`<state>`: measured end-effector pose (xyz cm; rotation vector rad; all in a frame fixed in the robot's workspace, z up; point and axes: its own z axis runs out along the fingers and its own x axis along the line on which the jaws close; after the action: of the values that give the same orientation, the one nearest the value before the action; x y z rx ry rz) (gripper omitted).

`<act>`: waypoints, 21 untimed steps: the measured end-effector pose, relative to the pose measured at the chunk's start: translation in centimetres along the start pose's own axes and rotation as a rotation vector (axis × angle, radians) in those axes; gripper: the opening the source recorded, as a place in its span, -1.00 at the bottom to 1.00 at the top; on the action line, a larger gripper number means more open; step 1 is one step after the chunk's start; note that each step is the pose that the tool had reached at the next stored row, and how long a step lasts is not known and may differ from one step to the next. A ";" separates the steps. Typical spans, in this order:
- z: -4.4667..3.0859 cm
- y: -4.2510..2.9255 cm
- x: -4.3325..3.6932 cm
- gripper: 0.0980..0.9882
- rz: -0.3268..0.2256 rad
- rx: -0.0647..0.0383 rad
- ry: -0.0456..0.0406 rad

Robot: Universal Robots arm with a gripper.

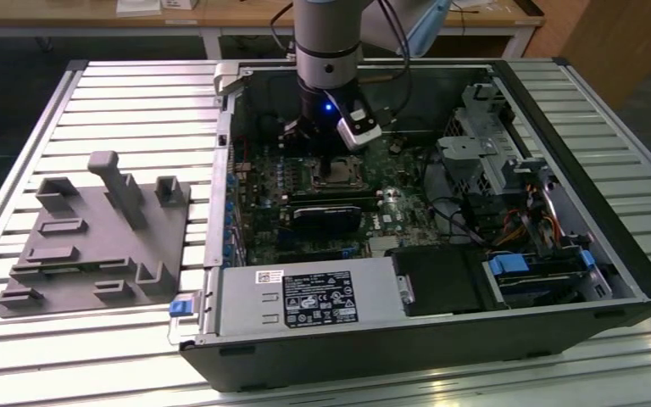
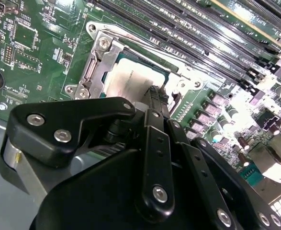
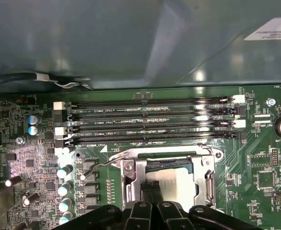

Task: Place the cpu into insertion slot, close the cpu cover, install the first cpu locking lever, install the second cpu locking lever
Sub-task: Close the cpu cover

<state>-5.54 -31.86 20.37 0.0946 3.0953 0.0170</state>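
With the arm reaching down into the open computer case [image 1: 416,339], the gripper [image 3: 152,189] has its jaws pinched together on nothing. Their tips sit right above the chip [image 3: 178,184], and it lies flat inside the socket [image 3: 171,166].

Print on power supply label [image 1: 315,299] and motherboard [image 3: 255,158], some legible

Cpu [image 3: 174,184] inside the insertion slot [image 3: 169,166]

cpu [image 2: 130,79] in insertion slot [image 2: 140,56] | gripper [image 2: 154,96] low over cpu
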 end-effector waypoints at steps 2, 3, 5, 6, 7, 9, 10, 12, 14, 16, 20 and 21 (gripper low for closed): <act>0.10 0.00 0.01 -0.98 -0.001 0.000 0.0000; 0.13 -0.01 0.01 -0.98 -0.002 0.000 0.0001; 0.17 -0.02 0.13 -0.98 -0.002 0.000 0.0000; 0.18 -0.02 0.24 -0.98 -0.002 0.000 -0.0001; 0.17 -0.03 0.36 -0.98 -0.002 0.000 -0.0001; 0.17 -0.03 0.55 -0.98 -0.002 0.000 -0.0002; 0.17 -0.04 0.62 -0.98 -0.002 0.000 -0.0003; 0.16 -0.05 0.73 -0.98 -0.002 0.000 -0.0003; 0.15 -0.05 0.77 -0.98 -0.002 0.000 -0.0004; 0.04 -0.06 0.78 -0.98 -0.002 0.000 -0.0004; 0.00 -0.05 0.78 -0.98 -0.002 0.000 -0.0006; 0.01 -0.05 0.78 -0.98 -0.002 0.000 -0.0006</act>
<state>-6.33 -31.86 20.32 0.0921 3.0948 0.0171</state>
